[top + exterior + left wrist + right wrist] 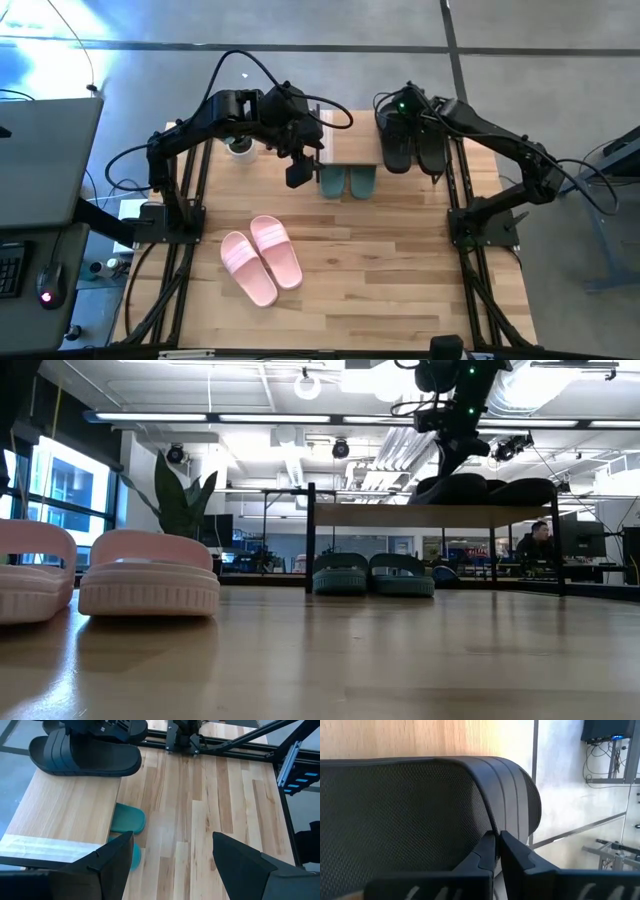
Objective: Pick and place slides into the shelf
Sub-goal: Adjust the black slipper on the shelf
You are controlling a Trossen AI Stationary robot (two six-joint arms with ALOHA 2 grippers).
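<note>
The shelf (350,146) stands at the table's far edge, and its light top board (400,515) carries the black slides (411,142) at its right end. My right gripper (497,845) is shut on one black slide (85,756), coming down on it from above (450,435). The pink slides (262,258) lie soles down on the table in front, to the left (148,575). My left gripper (300,170) hangs open above the table by the shelf's left end, its fingers (172,840) around nothing. My right gripper pinches the black slide's strap at its edge (506,815). One finger (485,852) is on the mesh lining side and the other on the ribbed outer side. It comes slanting down from above. In the low view the slide (452,490) rests on the shelf's top board.
A teal-green pair (347,182) stands on the table under the shelf (372,573). A small potted plant (240,147) is left of the shelf. The arms' black frames run along both table sides. A person (538,540) sits in the room behind.
</note>
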